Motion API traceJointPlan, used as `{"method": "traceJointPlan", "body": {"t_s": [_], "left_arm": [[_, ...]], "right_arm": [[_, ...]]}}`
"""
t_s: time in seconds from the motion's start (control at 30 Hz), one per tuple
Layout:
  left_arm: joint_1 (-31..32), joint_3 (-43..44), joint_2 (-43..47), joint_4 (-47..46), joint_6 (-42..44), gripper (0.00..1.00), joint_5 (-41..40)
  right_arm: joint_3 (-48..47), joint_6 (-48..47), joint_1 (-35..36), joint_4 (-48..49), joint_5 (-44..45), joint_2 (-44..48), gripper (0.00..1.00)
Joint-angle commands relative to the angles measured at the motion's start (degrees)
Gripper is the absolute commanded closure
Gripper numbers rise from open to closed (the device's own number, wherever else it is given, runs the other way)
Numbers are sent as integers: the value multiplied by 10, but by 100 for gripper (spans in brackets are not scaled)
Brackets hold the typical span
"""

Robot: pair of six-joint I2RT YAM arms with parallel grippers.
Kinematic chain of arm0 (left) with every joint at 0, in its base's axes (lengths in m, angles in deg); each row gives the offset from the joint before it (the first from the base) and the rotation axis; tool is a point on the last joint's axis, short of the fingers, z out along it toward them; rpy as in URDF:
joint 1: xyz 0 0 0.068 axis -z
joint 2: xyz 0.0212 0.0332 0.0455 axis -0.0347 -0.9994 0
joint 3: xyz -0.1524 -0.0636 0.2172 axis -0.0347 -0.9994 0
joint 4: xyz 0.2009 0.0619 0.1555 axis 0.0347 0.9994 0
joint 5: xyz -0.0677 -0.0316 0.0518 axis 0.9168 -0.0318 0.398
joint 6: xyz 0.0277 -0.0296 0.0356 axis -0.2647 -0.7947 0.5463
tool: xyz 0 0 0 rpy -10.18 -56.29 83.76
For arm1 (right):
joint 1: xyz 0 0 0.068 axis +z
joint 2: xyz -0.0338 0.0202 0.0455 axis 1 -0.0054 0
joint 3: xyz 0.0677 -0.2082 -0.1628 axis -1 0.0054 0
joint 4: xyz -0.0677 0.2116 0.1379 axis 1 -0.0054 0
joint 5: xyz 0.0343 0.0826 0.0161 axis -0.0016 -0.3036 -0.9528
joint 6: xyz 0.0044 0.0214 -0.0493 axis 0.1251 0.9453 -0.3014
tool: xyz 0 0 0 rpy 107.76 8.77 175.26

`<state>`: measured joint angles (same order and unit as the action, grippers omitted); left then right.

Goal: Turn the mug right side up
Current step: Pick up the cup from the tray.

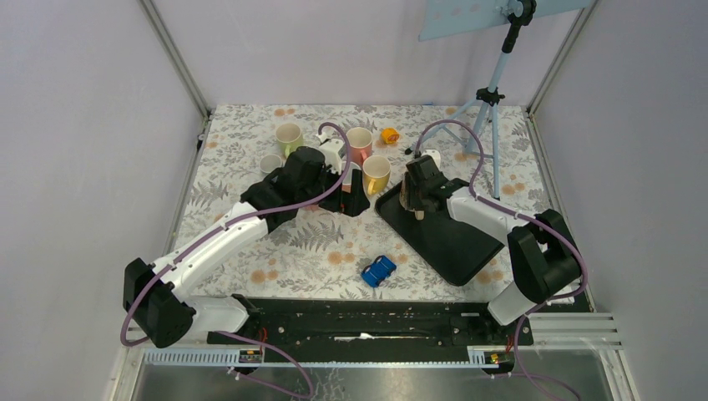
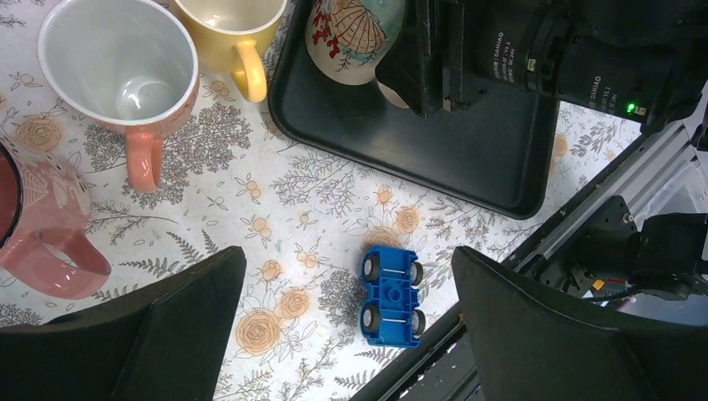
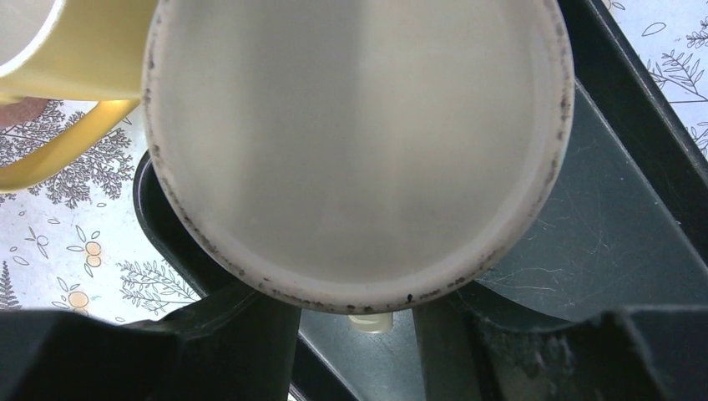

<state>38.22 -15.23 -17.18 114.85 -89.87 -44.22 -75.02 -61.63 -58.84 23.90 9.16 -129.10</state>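
Observation:
The mug (image 1: 411,194) is cream with a shell pattern and sits over the far corner of the black tray (image 1: 451,242). In the right wrist view its flat pale base (image 3: 351,142) fills the frame, facing the camera. It also shows at the top of the left wrist view (image 2: 351,38). My right gripper (image 1: 415,205) is closing on the mug, its fingers (image 3: 242,342) reaching under the base, and a bit of handle shows between them. My left gripper (image 1: 355,203) is open and empty, hovering over the table left of the tray.
Upright mugs stand behind: green (image 1: 289,136), pink (image 1: 360,144), yellow (image 1: 376,173) touching the tray corner, and a small white one (image 1: 270,164). A blue toy car (image 1: 378,271) lies upside down near the front. A tripod (image 1: 493,109) stands at the back right.

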Motion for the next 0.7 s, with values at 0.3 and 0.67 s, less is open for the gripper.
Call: {"method": "traceJointPlan", "body": {"t_s": [0.3, 0.67], "left_arm": [[1, 3, -12, -50, -24, 1, 10], [-2, -20, -6, -77, -72, 1, 19]], "right_arm": [[-36, 15, 12, -12, 41, -18, 70], [-40, 19, 15, -39, 53, -13, 100]]}}
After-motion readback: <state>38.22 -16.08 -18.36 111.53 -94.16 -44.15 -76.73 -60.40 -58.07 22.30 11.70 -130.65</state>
